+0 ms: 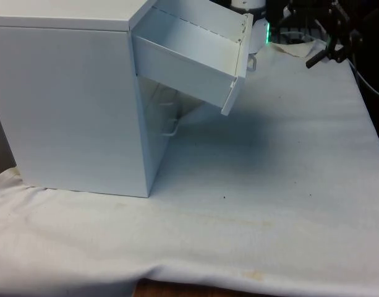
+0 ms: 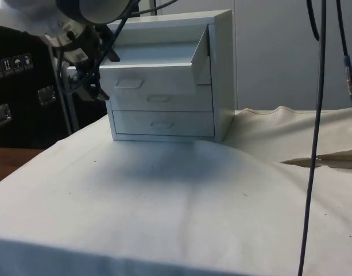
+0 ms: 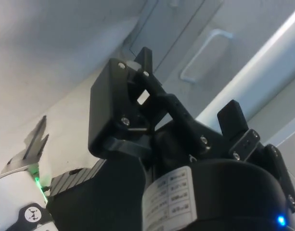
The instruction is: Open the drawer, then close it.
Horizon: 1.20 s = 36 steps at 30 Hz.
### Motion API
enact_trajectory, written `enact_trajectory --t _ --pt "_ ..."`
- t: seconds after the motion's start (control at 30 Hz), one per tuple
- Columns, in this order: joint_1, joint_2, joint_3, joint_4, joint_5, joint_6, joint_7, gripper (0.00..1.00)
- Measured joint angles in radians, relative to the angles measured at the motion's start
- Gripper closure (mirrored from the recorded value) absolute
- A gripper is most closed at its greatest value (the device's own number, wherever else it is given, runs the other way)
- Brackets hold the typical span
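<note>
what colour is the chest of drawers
White all over, the chest of drawers and its open top drawer alike; the side view shows it best.

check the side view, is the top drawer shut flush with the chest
No, the top drawer is pulled out and tilts, its front standing well ahead of the three drawers below.

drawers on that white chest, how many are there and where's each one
4, stacked in the chest. The top drawer is pulled out and tilted down. The second, third and bottom drawers sit shut below it. The gripper is beside the top drawer's front.
</note>
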Motion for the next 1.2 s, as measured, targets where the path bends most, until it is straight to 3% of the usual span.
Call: enact_trajectory --t 0.8,0.87,0.9,1.1,1.2 --pt "-0.001 0.004 0.002 0.002 0.001 -0.001 0.004 0.0" --pt "-0.001 0.004 0.002 0.002 0.001 -0.001 0.004 0.06" --pt "-0.001 0.004 0.002 0.002 0.001 -0.001 0.005 0.16" --pt "-0.001 0.004 0.002 0.002 0.001 -0.001 0.005 0.44" --pt "-0.001 0.004 0.002 0.002 0.001 -0.002 0.005 0.64"
